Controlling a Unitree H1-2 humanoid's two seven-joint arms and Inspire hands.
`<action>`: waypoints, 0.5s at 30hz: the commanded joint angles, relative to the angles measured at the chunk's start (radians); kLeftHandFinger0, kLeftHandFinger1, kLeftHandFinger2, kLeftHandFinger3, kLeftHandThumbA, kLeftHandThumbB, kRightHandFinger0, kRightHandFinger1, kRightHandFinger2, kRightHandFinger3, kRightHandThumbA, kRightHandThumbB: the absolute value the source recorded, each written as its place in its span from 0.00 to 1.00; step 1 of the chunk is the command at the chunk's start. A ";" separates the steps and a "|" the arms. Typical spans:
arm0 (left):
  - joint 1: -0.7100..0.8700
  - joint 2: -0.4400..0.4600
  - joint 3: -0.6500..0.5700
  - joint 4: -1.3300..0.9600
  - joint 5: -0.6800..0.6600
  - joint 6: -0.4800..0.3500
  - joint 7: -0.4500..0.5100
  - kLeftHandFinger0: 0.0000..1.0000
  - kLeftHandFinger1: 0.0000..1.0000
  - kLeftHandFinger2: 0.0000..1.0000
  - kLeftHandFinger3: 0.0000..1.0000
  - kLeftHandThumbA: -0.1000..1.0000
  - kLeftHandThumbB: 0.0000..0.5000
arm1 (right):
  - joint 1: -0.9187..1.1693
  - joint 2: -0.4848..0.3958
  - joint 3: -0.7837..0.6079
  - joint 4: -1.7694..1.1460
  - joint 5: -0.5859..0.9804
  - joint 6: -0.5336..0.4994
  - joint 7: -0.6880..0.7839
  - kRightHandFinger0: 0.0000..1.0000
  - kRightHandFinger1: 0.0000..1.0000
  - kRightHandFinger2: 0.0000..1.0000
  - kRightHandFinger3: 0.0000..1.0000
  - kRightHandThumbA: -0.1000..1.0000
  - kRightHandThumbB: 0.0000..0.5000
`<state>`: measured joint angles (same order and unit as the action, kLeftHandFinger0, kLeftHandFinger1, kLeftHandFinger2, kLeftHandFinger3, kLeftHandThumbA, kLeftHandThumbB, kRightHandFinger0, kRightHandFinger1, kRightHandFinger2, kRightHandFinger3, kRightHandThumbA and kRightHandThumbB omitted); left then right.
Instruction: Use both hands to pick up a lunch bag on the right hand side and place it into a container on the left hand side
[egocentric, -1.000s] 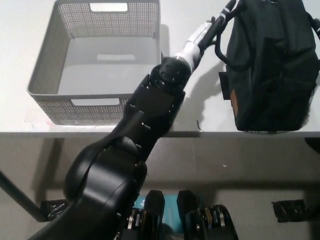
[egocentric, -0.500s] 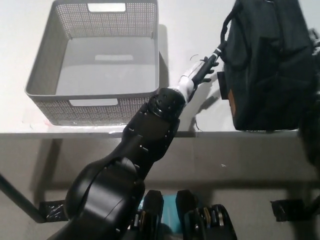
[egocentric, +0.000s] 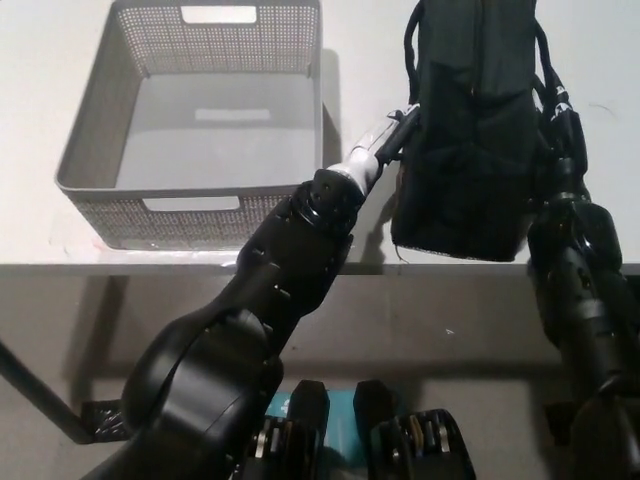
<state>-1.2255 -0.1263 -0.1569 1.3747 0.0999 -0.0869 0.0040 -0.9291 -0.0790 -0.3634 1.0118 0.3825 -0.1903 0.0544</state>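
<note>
- No writing or brand can be read on the lunch bag (egocentric: 468, 130); nothing legible is shown on its dark fabric.
- The lunch bag is seen lying flat on the white tabletop (egocentric: 360, 30), near the front edge, right of the container (egocentric: 92, 140).
- The container, a grey perforated basket with cut-out handles, is set on the left of the tabletop, well apart from the bag; nothing is seen inside it.
- Dark carry straps are looped over the top of the bag on both sides.
- Much of the foreground is covered by a large black arm that runs up from the lower left to the bag's left side.
- The left hand (egocentric: 392, 135) is pressed against the bag's left face; only a white wrist and dark fingers are shown, and whether they are clamped cannot be told.
- The right hand (egocentric: 560, 125) is placed against the bag's right side by the strap; its grip cannot be told either.
</note>
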 joint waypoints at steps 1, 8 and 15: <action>-0.107 -0.071 -0.016 -0.039 0.019 0.004 -0.023 1.00 1.00 1.00 1.00 1.00 0.62 | -0.080 0.076 0.031 -0.084 0.045 0.051 0.080 1.00 1.00 1.00 1.00 1.00 0.36; -0.144 -0.072 -0.004 -0.049 0.002 -0.006 -0.045 1.00 1.00 1.00 1.00 1.00 0.72 | -0.080 0.065 0.047 -0.186 0.032 0.107 0.006 1.00 1.00 1.00 1.00 1.00 0.36; -0.253 -0.071 0.022 -0.070 -0.024 -0.046 -0.066 1.00 1.00 1.00 1.00 1.00 0.64 | -0.121 0.026 0.083 -0.348 -0.036 0.118 -0.081 1.00 1.00 1.00 1.00 1.00 0.31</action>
<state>-1.3131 -0.1268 -0.1446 1.3649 0.0941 -0.0745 0.0057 -0.9281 -0.0837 -0.3522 0.8079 0.3966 -0.1064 -0.0182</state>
